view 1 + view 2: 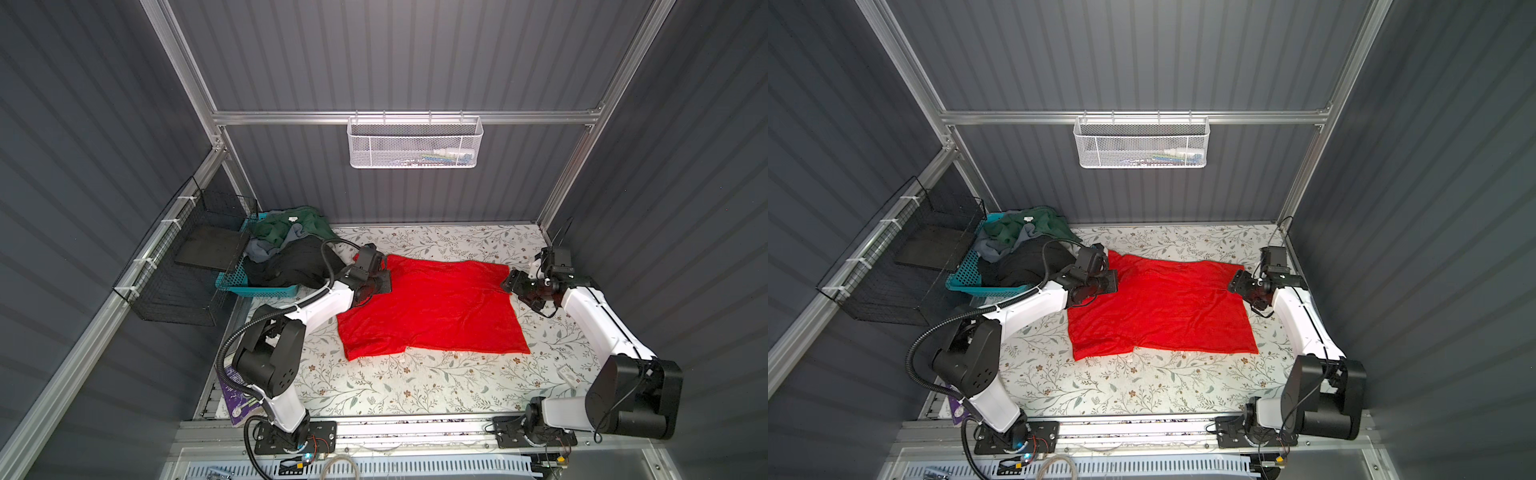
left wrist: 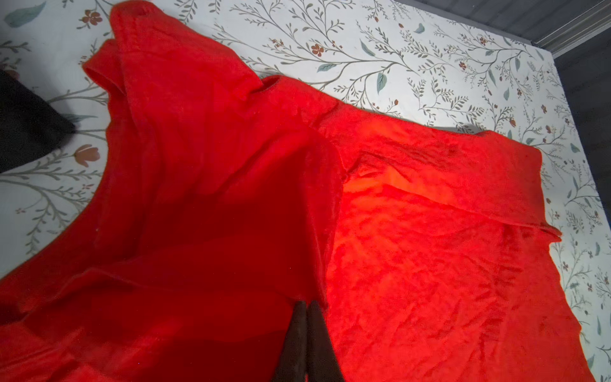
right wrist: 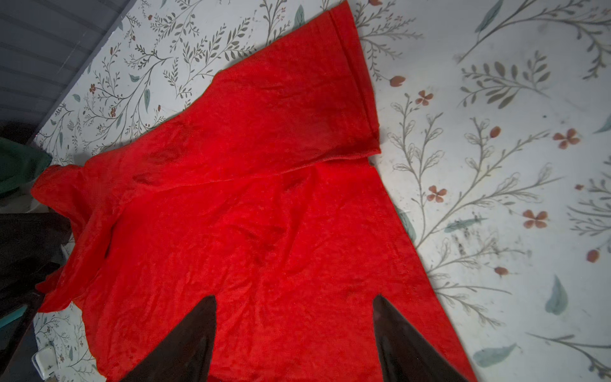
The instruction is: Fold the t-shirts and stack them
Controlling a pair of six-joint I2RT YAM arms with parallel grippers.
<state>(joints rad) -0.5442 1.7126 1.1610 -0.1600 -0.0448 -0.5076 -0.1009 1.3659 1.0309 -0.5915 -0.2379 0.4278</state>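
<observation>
**Flowered table (image 1: 415, 386) with a red shirt (image 1: 436, 307) spread between two arms**

Grey ribbed walls close in the table on three sides. The red shirt lies across the middle of it, mostly flat and lightly creased. One short sleeve points toward the back wall, and the near left corner is a little rumpled. The cloth is plain, bright and slightly fuzzy.

The left gripper (image 2: 305, 304) is over the shirt's far left part. Its fingers are pressed together on a fold of red cloth that rises above the flat part. The right gripper (image 3: 294, 297) hangs over the shirt's right edge with its fingers spread wide. Red cloth shows between them, and nothing is held.

A teal basket (image 1: 266, 291) sits at the far left corner, just beside the left gripper. It holds a heap of clothes (image 1: 286, 249) in green, grey and black that spills toward the shirt. A black wire rack (image 1: 183, 282) hangs on the left wall and a white mesh tray (image 1: 415, 141) on the back wall, both well apart from the shirt.
</observation>
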